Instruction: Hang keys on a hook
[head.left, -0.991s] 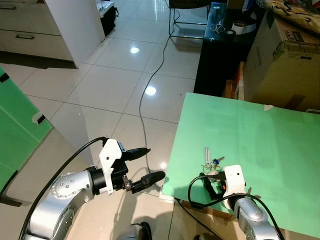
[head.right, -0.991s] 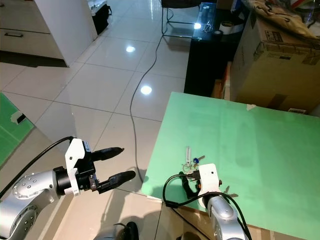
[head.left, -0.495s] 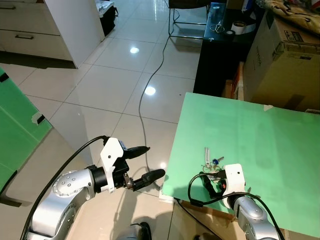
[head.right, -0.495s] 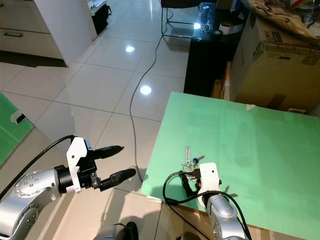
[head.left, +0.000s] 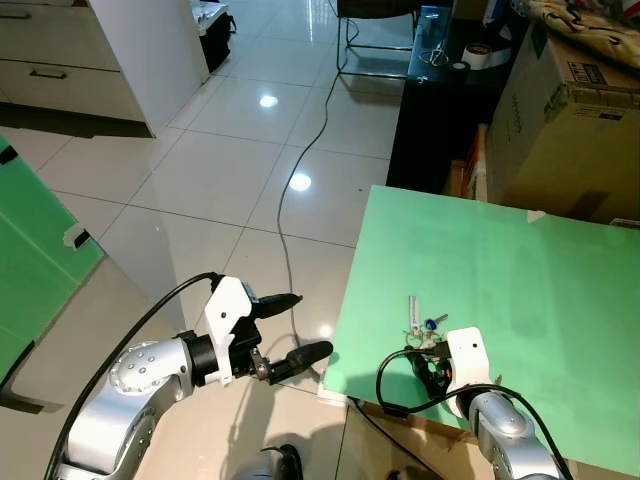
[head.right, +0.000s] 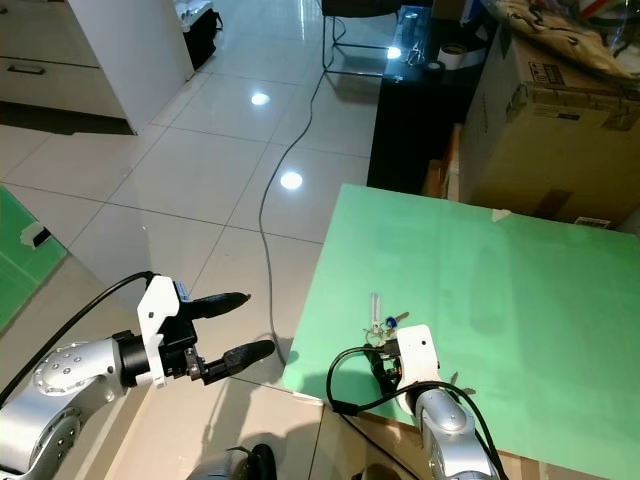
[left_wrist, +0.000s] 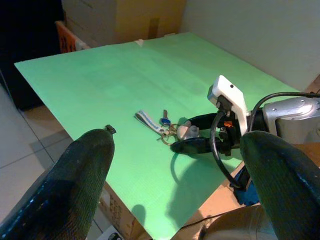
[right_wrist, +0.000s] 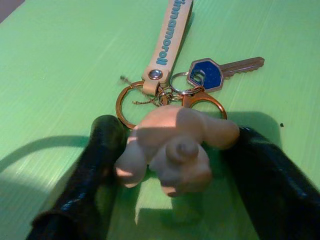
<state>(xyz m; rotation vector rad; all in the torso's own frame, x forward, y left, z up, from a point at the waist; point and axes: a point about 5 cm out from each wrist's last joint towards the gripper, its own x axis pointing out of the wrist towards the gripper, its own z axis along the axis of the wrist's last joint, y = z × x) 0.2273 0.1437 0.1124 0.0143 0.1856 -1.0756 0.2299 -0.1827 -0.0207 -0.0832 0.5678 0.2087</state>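
Presently recorded: keys (right_wrist: 172, 107) with a cream figurine charm (right_wrist: 172, 145) and strap, laid on the green table (head.left: 520, 290) near its front edge. Right gripper (right_wrist: 175, 175) is set around the charm, fingers narrowly parted. Left gripper (head.left: 290, 327) is held wide over the tiled floor (head.left: 220, 170).

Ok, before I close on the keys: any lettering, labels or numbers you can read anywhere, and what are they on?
"innamoroll": blue letters on the keychain strap, start cut off by the frame edge.
Cardboard box: dark print and a white label, too small to read.
Blue-headed key: no readable marking.
Nothing else legible.
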